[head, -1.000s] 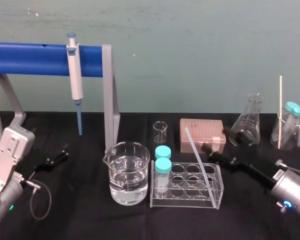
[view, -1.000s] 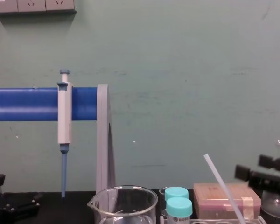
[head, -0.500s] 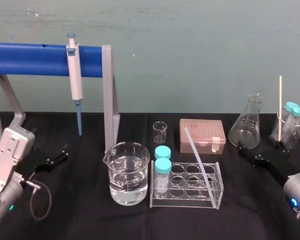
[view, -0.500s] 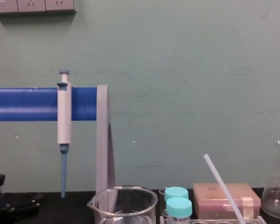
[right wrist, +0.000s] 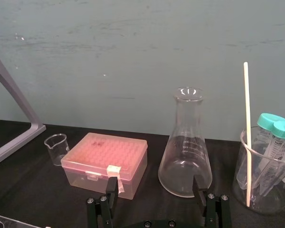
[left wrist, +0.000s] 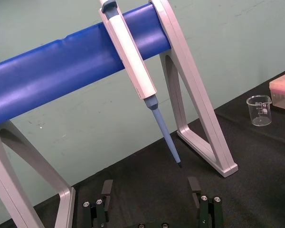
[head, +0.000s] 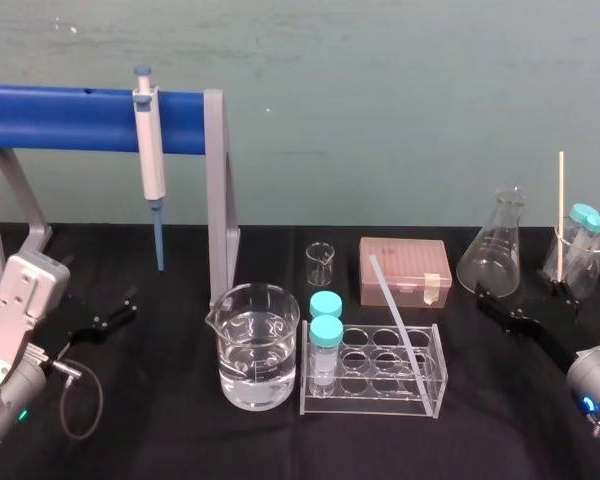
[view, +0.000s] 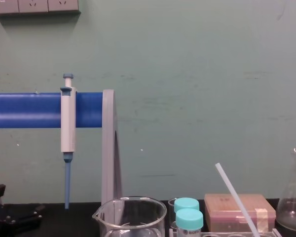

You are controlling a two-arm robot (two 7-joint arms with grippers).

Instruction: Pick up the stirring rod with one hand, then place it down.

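The stirring rod is a translucent white rod leaning in the clear tube rack, its top tilted back and to the left; the chest view also shows the stirring rod. No gripper touches it. My right gripper rests low at the right of the table, in front of the conical flask, open and holding nothing. In the right wrist view the right gripper has its fingers wide apart. My left gripper is parked at the far left, and the left wrist view shows the left gripper open.
A beaker of water stands left of the rack, which holds two teal-capped tubes. Behind are a small beaker and a pink tip box. A pipette hangs on the blue stand. A beaker with tubes and a thin stick is far right.
My right gripper drew back from beside the rod at the rack to the right, in front of the flask, and has held still for the last half second. The rod stayed put.
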